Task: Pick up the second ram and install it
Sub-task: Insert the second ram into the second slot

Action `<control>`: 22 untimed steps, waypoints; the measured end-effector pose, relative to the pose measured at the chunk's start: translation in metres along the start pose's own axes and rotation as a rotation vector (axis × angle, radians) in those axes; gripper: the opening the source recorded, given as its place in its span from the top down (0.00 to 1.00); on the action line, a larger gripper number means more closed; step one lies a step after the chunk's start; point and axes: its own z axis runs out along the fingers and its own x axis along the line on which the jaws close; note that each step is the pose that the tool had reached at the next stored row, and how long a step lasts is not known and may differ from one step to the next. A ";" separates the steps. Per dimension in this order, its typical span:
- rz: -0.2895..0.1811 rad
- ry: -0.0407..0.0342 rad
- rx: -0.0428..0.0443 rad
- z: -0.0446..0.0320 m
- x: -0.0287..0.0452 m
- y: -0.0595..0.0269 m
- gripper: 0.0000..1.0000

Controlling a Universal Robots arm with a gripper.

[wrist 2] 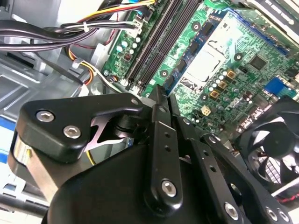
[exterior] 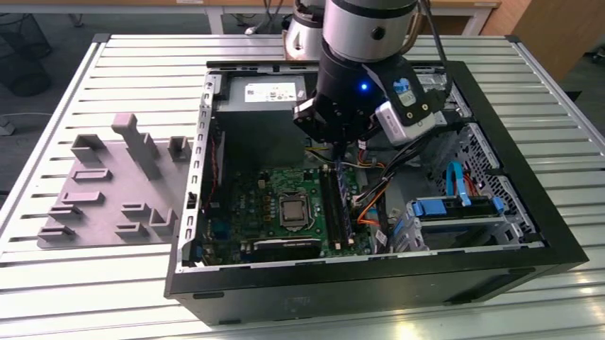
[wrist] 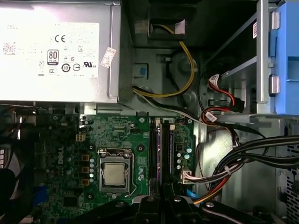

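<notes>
- The tool [wrist 2: 162,93] is closed: in the second wrist view its two black tips meet in a point. I cannot tell whether something thin is pinched edge-on between them.
- It hangs inside the open computer case [exterior: 378,287], just above the memory slots [exterior: 333,202]. In the exterior view these lie at 6 o'clock from the tool [exterior: 333,150].
- I cannot say for sure where the memory stick is, either clamped edge-on in the tool or already down in one of the slots [wrist: 160,149].
- My judgement of the stick: light, stiff and thin, but fragile. It is best held by its long bare edges near the middle, away from the chips and contacts. It would need to be kept square to the slot, since a tilt could jam it or bend it.
- On the green circuit board [wrist: 126,135], the processor socket [exterior: 293,210] sits at 7 o'clock from the tool, close beside the slots.
- A bundle of orange, yellow and black cables [exterior: 370,202] runs at 5 o'clock, just beside the slots. These seem the likeliest thing to snag.
- The grey power supply [exterior: 269,92] is at 11 o'clock and the blue drive cage [exterior: 454,209] at 4 o'clock, both clear of the slots.
- A black fan [wrist 2: 275,154] sits at the board's far edge.
- Out on the slatted counter [exterior: 557,106], a grey parts holder [exterior: 113,188] stands at 9 o'clock, well apart from the case.
</notes>
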 end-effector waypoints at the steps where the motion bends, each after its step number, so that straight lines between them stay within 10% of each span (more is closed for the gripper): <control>1: 0.000 0.0000 0.0000 0.0018 0.0000 -0.0001 0.86; 22: 0.000 0.0008 0.0000 0.0290 0.0002 -0.0009 0.86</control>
